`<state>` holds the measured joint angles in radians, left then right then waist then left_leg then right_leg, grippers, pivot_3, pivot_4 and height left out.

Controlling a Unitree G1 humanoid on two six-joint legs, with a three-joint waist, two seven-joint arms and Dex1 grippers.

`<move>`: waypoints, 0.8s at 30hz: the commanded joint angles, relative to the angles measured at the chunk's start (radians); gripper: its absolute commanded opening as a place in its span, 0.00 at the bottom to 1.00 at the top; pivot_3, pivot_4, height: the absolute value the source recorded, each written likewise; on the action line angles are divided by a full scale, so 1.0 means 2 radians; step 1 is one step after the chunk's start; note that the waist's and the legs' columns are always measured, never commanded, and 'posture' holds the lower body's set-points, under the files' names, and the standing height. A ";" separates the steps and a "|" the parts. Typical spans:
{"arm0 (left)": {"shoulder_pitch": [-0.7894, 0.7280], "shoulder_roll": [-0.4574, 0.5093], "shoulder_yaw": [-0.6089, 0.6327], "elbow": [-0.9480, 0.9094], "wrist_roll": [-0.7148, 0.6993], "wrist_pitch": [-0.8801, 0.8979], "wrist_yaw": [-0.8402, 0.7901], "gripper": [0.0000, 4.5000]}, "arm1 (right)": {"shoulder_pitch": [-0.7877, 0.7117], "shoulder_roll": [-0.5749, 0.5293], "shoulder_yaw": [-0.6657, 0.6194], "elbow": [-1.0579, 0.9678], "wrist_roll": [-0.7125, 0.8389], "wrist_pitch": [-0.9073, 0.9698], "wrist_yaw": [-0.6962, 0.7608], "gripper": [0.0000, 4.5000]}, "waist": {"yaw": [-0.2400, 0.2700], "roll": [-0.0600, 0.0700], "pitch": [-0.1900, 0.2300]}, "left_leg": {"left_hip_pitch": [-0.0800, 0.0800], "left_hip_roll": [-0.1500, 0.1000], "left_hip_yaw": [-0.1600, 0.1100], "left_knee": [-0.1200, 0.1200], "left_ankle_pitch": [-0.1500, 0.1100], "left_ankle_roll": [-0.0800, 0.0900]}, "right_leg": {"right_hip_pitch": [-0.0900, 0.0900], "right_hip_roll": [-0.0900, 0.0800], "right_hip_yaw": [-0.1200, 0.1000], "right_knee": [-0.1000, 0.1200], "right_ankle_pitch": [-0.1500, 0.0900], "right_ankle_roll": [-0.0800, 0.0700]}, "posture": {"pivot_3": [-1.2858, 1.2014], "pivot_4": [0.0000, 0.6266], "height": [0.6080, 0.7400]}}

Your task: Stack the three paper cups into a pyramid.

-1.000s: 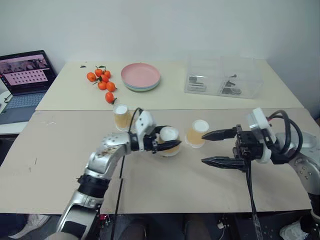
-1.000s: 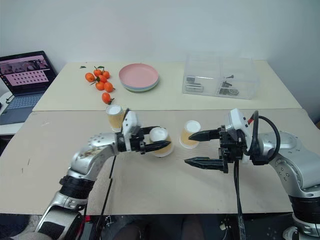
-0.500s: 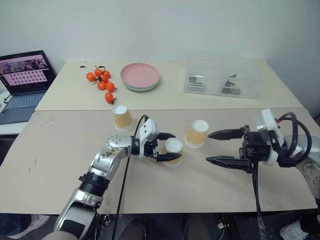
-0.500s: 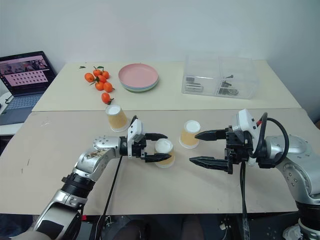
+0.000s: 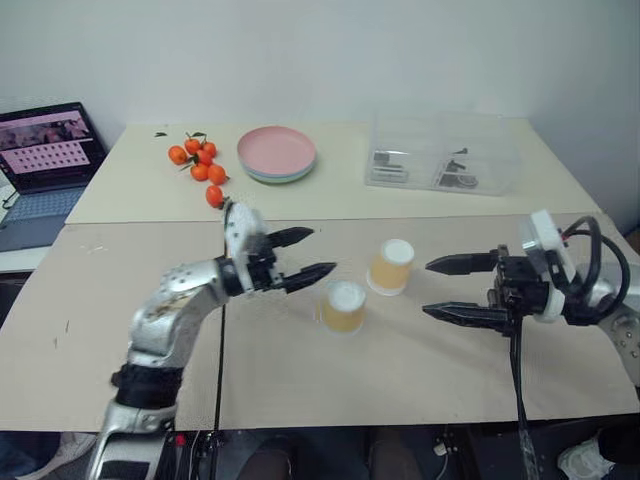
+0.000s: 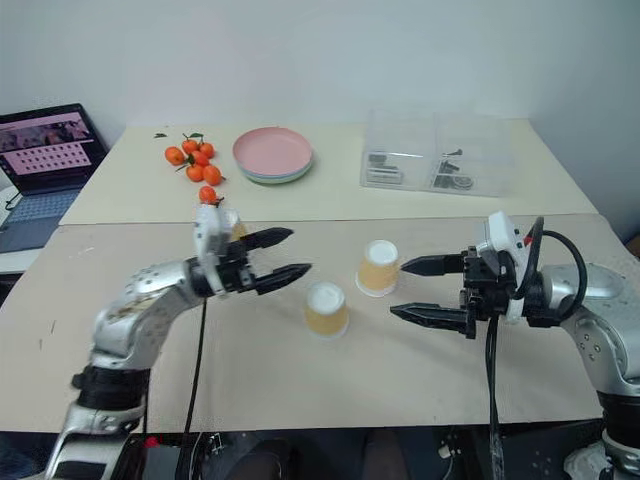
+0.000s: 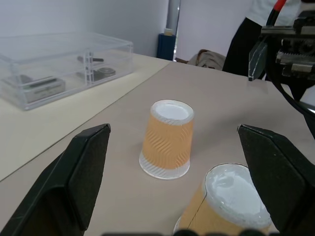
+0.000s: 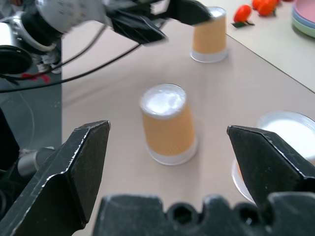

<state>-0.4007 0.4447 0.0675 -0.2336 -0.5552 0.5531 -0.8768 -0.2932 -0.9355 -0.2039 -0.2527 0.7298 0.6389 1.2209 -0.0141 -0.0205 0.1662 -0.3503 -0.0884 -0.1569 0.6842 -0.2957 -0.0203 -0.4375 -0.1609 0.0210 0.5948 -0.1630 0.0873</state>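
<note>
Cups first, from my head cameras: 2 of the 3 paper cups stand upside down on the tan table (image 5: 420, 370), a near cup (image 5: 344, 306) toward me and a far cup (image 5: 391, 266) just beyond it to the right, close together but apart. I see the third cup (image 6: 234, 226) mostly hidden behind my left gripper (image 5: 310, 253), so only its edge is visible. My left gripper hangs released above the table, fingers spread, holding nothing, to the left of the near cup. My right gripper (image 5: 446, 290) is also spread wide and empty, pointing left toward the 2 cups from the right side. No pyramid is built yet; every cup I can see sits on the table. Behind them on the paler table I see tangerines (image 5: 198, 166), a pink plate (image 5: 277, 153) and a clear box (image 5: 443, 153), with a laptop (image 5: 48, 158) at the far left. Through the left wrist camera, the far cup (image 7: 166, 139) stands between my open fingers (image 7: 83, 172) with the near cup (image 7: 227, 201) beside it. Through the right wrist camera, the near cup (image 8: 168, 123) sits between the spread fingers (image 8: 78, 167), the far cup (image 8: 288, 132) at the edge, and the third cup (image 8: 210, 35) stands beyond.
</note>
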 commanded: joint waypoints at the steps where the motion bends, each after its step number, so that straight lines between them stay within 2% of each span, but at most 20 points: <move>1: 0.020 0.011 0.032 -0.045 -0.024 0.020 0.030 0.98 | -0.018 -0.003 -0.002 0.015 -0.007 -0.019 0.009 1.00 | 0.001 0.000 0.000 | 0.000 0.000 0.000 0.000 0.000 0.000 | 0.000 0.000 0.000 0.000 0.000 0.000 | 0.52 0.24 0.91; 4: 0.044 0.014 0.058 -0.046 -0.022 0.019 0.062 0.98 | -0.028 0.001 0.002 0.027 -0.012 -0.024 0.013 1.00 | 0.001 0.000 0.000 | 0.000 0.000 0.000 0.000 0.000 0.000 | 0.000 0.000 0.000 0.000 0.000 0.000 | 0.52 0.24 0.91; 10: 0.074 0.003 0.087 0.010 0.073 -0.008 0.204 0.98 | -0.025 0.008 0.008 0.023 -0.012 -0.025 0.012 1.00 | 0.002 0.000 0.000 | 0.000 0.000 0.000 0.000 0.000 0.000 | 0.000 0.000 0.000 0.000 0.000 0.000 | 0.52 0.24 0.91; 14: 0.077 -0.024 0.090 0.028 0.114 -0.013 0.281 0.98 | -0.028 0.013 0.011 0.022 -0.012 -0.023 0.012 1.00 | 0.006 0.000 0.000 | 0.000 0.000 0.000 0.000 0.000 0.000 | 0.000 0.000 0.000 0.000 0.000 0.000 | 0.52 0.24 0.91; 16: 0.075 -0.030 0.085 0.041 0.130 -0.022 0.296 0.98 | -0.031 0.015 0.010 0.022 -0.011 -0.022 0.012 1.00 | 0.008 0.000 0.000 | 0.000 0.000 0.000 0.000 0.000 0.000 | 0.000 0.000 0.000 0.000 0.000 0.000 | 0.52 0.24 0.91; 24: 0.037 -0.028 0.061 0.092 0.131 -0.056 0.256 0.98 | -0.030 0.015 0.003 0.017 -0.010 -0.020 0.011 1.00 | 0.012 0.000 0.000 | 0.000 0.000 0.000 0.000 0.000 0.000 | 0.000 0.000 0.000 0.000 0.000 0.000 | 0.52 0.24 0.91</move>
<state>-0.2888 0.3712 0.2001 -0.0542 -0.3008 0.4830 -0.3380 -0.3400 -0.9013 -0.1692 -0.1860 0.6906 0.6129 1.2404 0.0093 -0.0205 0.1661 -0.3507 -0.0888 -0.1568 0.6842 -0.2955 -0.0209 -0.4375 -0.1611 0.0210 0.5945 -0.1625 0.0870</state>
